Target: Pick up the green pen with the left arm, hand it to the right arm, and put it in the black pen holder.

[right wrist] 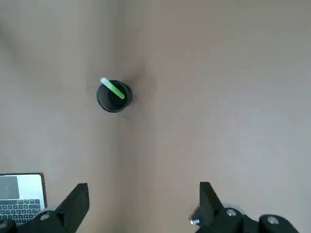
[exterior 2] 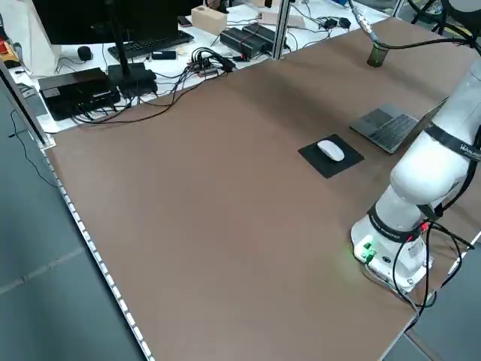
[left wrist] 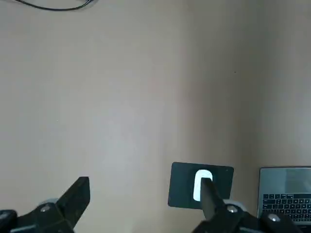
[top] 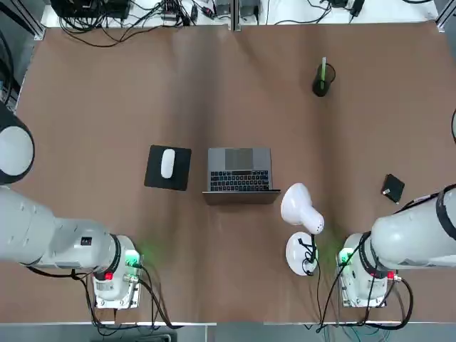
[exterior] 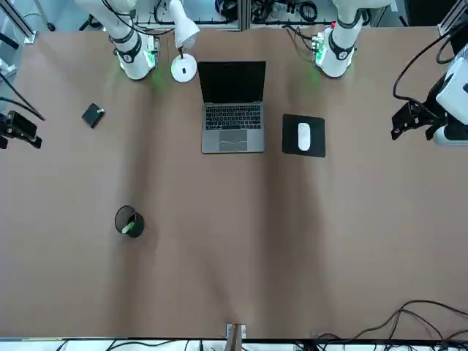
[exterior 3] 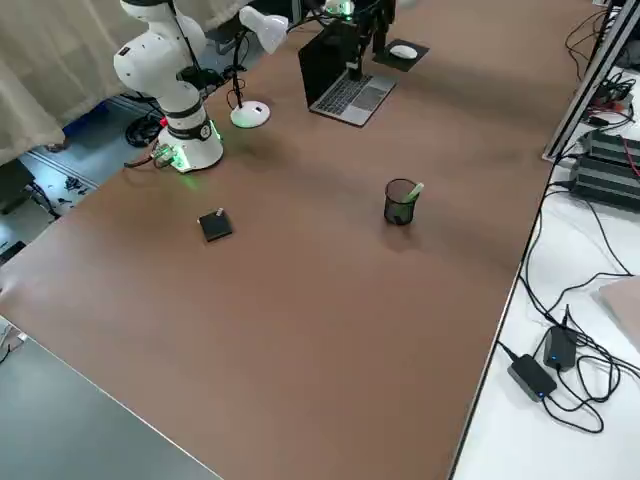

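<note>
One green pen stands part-hidden in the black pen holder; both grippers' fingers spread wide.

— What sits where?
— The pen leans in the holder, up past my laptop's right!
— And left?
— The mouse, on its pad, just beside the laptop! The lamp stands nearer me, right!

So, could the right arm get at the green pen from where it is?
Probably yes: the pen leans in the black pen holder, its top sticking out, and nothing stands over it. The right arm's jaws are open and empty.
</note>
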Tool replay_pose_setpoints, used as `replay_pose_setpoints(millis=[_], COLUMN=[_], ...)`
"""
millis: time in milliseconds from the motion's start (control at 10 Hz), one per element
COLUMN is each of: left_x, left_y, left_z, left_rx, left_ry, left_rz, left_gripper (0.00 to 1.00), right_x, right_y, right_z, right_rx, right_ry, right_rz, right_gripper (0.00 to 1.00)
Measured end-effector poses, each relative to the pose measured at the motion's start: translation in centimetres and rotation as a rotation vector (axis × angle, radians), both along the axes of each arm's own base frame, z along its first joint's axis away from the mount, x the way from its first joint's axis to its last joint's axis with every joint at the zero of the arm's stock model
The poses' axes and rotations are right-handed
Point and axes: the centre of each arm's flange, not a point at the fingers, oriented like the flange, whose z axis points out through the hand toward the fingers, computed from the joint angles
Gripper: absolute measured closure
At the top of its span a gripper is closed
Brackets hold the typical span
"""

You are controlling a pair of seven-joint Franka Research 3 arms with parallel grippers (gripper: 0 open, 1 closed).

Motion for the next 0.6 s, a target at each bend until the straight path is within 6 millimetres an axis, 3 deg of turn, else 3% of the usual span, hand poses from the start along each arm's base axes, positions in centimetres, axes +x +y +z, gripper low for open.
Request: replay_pose_setpoints(millis=[100,600], left_x=[0.00,0.02], left_y=[-0.01,-0.03], left_z=[0.00,-0.03], left_rx=[0.000,0.000], left_ry=[0.000,0.001], left_rz=[0.000,-0.001], left_gripper=[0.00,0.00], right_x=[-0.13,-0.18], right_y=[-1.06,-1.79], right_z=[-0.09,-0.16], right_rx=[0.001,0.000], right_ry=[0.005,0.007], right_rz=[-0.017,-0.030], right_gripper=[0.00,0.00])
